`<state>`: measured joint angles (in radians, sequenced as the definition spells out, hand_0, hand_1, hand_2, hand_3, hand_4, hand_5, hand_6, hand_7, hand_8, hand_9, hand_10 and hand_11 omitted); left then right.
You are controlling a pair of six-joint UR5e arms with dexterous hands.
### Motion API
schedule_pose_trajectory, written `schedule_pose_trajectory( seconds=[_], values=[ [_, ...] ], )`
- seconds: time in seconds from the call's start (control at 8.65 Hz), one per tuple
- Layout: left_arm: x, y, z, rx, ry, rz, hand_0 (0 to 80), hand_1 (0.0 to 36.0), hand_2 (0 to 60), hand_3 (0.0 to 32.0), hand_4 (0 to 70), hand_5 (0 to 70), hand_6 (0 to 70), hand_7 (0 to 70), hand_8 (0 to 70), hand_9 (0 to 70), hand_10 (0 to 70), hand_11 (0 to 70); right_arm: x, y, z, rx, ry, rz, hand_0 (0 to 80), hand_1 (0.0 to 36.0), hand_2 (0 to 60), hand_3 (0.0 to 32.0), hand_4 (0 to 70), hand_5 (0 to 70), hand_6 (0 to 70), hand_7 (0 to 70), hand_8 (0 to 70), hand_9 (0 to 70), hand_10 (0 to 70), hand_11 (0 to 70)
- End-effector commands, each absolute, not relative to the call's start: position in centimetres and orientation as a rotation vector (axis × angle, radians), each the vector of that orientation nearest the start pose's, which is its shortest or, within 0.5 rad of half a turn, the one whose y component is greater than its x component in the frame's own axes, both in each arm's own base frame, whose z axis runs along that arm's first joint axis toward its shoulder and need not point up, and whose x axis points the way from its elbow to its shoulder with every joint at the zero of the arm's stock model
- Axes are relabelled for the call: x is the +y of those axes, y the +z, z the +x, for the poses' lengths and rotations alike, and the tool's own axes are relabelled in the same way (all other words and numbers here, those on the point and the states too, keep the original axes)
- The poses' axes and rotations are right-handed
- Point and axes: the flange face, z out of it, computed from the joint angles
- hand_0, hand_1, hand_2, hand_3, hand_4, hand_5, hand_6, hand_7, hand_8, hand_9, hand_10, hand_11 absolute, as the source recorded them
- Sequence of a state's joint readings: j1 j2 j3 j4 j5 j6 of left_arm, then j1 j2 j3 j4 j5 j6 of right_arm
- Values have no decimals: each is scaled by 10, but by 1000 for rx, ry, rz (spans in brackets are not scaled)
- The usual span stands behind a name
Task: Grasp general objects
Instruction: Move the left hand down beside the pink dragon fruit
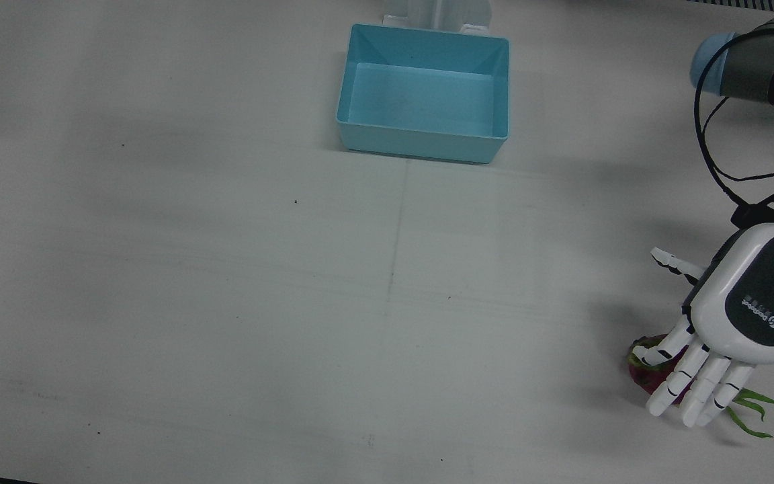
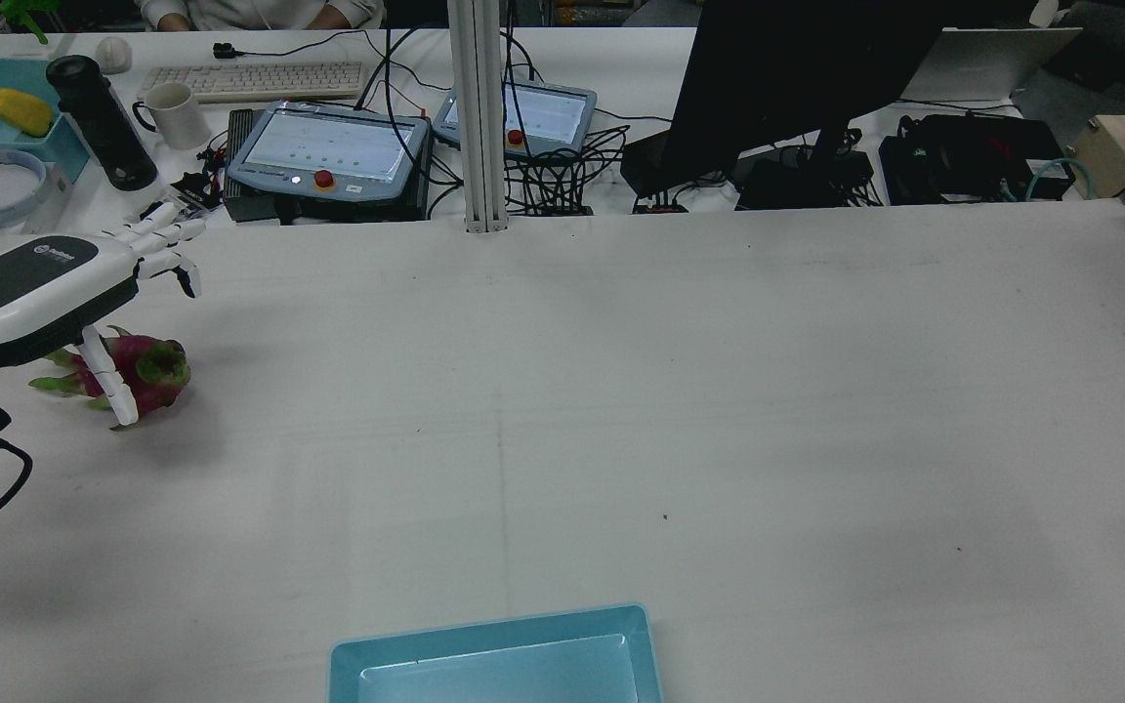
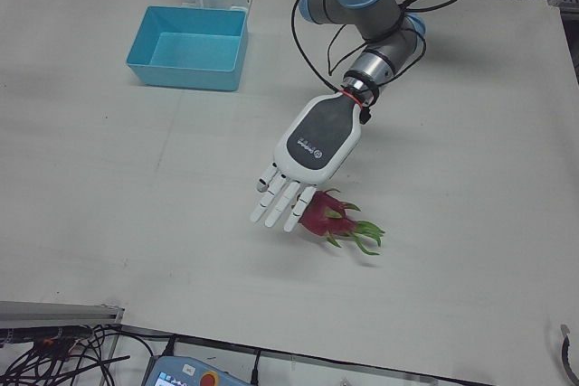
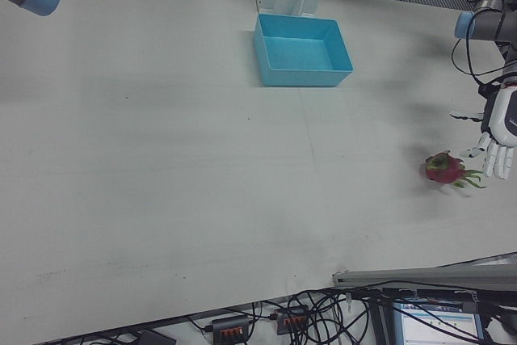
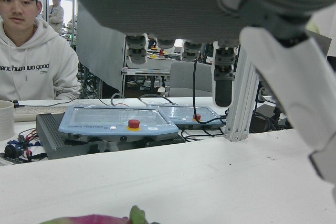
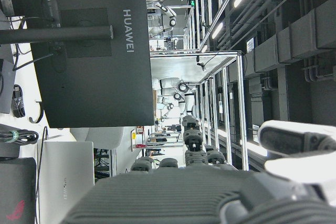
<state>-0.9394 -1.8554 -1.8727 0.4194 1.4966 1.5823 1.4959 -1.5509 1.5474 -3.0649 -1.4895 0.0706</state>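
Observation:
A pink dragon fruit point(image 2: 150, 369) with green leaf tips lies on the white table near its operator-side edge, on the robot's left. It also shows in the front view point(image 1: 638, 368), the left-front view point(image 3: 326, 217) and the right-front view point(image 4: 444, 169). My left hand point(image 2: 25, 283) hovers palm down just above it, fingers apart and stretched past the fruit, holding nothing. The thumb hangs beside the fruit; I cannot tell whether it touches. The hand also shows from the front point(image 1: 743, 309) and left-front point(image 3: 312, 146). My right hand point(image 6: 199, 192) shows only in its own view, fingers spread, empty.
A light-blue open bin point(image 1: 424, 37) stands at the middle of the table's robot side, with nothing in it; it also shows in the rear view point(image 2: 484, 635). Beyond the table's far edge are pendants point(image 2: 328, 146), a keyboard, a mug and monitors. A black cable loops off the left wrist point(image 1: 716, 168).

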Motion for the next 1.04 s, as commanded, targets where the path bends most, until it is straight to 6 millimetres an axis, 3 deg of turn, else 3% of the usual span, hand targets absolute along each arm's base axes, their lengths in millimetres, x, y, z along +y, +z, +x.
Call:
schedule_pose_trajectory(
  seconds=[0.0, 0.12, 0.35, 0.46, 0.58, 0.93],
  values=[
    [-550, 464, 227, 1521, -757, 854, 617, 223, 0, 94, 3, 0, 3, 112, 0, 8, 124, 210, -516, 681, 103, 2260, -2099, 79, 0, 0, 0, 0, 0, 0, 0, 0, 0, 0, 0, 0],
    [-556, 475, 229, 1518, -763, 853, 608, 217, 0, 76, 5, 0, 8, 120, 0, 10, 121, 204, -516, 681, 103, 2260, -2099, 79, 0, 0, 0, 0, 0, 0, 0, 0, 0, 0, 0, 0],
    [-564, 491, 227, 1514, -770, 864, 602, 212, 0, 76, 6, 0, 3, 91, 0, 4, 108, 185, -516, 682, 103, 2258, -2101, 79, 0, 0, 0, 0, 0, 0, 0, 0, 0, 0, 0, 0],
    [-573, 506, 221, 1509, -784, 874, 602, 212, 0, 66, 12, 0, 0, 80, 0, 2, 79, 144, -516, 681, 103, 2260, -2099, 79, 0, 0, 0, 0, 0, 0, 0, 0, 0, 0, 0, 0],
    [-576, 514, 222, 1506, -785, 876, 603, 215, 0, 56, 14, 5, 0, 81, 0, 2, 81, 146, -516, 681, 103, 2260, -2099, 79, 0, 0, 0, 0, 0, 0, 0, 0, 0, 0, 0, 0],
    [-579, 525, 229, 1511, -775, 876, 612, 223, 0, 66, 16, 25, 0, 60, 0, 0, 56, 110, -516, 682, 103, 2258, -2101, 79, 0, 0, 0, 0, 0, 0, 0, 0, 0, 0, 0, 0]
  ],
)
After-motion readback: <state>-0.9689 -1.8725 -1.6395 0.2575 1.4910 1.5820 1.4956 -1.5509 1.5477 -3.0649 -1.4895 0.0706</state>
